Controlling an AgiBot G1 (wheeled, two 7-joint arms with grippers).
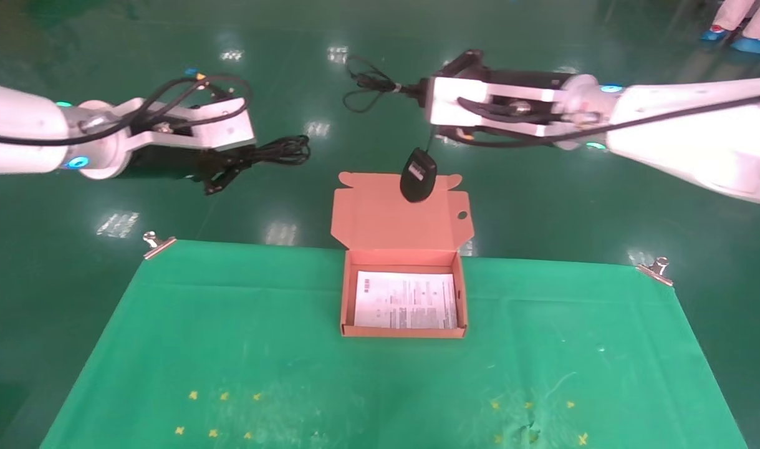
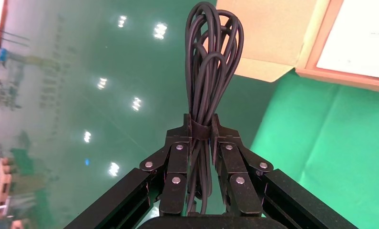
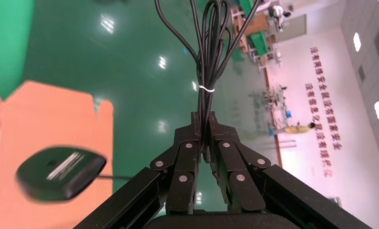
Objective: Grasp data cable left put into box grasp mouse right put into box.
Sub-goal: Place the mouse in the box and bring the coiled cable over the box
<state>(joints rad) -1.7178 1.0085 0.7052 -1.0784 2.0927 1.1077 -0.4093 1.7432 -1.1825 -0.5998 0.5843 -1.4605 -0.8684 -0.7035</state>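
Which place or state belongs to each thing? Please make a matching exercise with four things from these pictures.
Things:
1. data cable
2. mouse
3. box
4. printed sheet

Places or states:
A. hangs by its cord below the right gripper
B. lies flat inside the box
C. stands open on the green cloth, with its lid up
D. clamped as a bundle in the left gripper

Pairs: 1-D, 2-A, 3-C, 4-B
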